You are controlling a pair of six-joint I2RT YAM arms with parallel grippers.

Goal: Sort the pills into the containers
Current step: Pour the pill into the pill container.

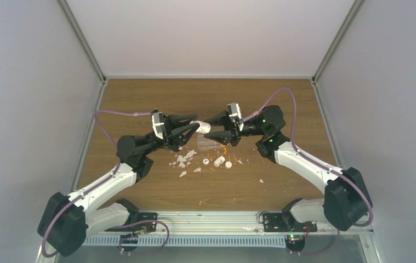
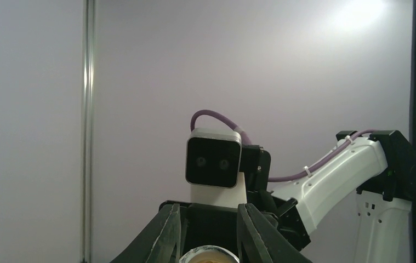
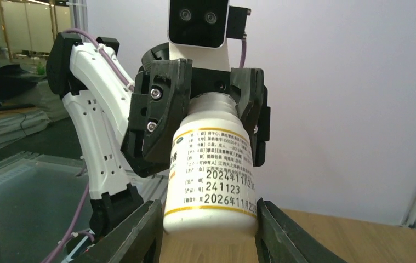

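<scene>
My left gripper (image 1: 195, 127) is shut on a white labelled vial (image 1: 202, 126), held level above the table. In the left wrist view the vial's open rim (image 2: 208, 253) sits low between the fingers of the left gripper (image 2: 208, 209). My right gripper (image 1: 212, 130) faces it, open. In the right wrist view the right gripper (image 3: 210, 212) has a finger on either side of the vial (image 3: 211, 175) at its base. The clear organiser box (image 1: 208, 144) lies flat below them. Orange pills (image 1: 223, 150) are scattered on the wood beside it.
White flakes (image 1: 182, 160) lie left of the pills. A small white vial (image 1: 219, 161) lies near the box, with two white caps (image 1: 205, 162) (image 1: 228, 164) either side of it. A stray flake (image 1: 261, 181) lies further right. Grey walls close in the table on three sides.
</scene>
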